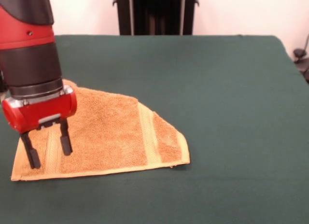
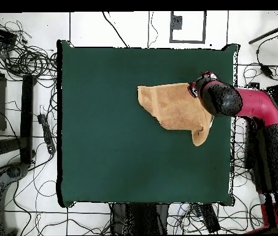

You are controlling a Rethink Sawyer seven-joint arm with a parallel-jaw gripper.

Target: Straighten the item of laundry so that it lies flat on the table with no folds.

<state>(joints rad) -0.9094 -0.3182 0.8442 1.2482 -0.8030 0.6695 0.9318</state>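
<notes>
The item of laundry [image 1: 111,132], an orange-tan towel, lies on the green table [image 1: 217,89] at the left of the front view. Its outline is uneven, with a slanted right edge and a paler band crossing there. My gripper [image 1: 50,157] stands open over the towel's left end, and its black fingertips [image 1: 34,162] straddle the paler band near that edge. Whether the tips press on the cloth I cannot tell. From overhead, the towel [image 2: 175,104] sits near the table's [image 2: 104,123] right edge, and the red arm [image 2: 227,99] covers its right end.
A black stand [image 1: 154,14] rises behind the table's far edge. Several cables [image 2: 24,61] lie on the floor round the table. The table's right edge in the overhead view runs close beside the towel.
</notes>
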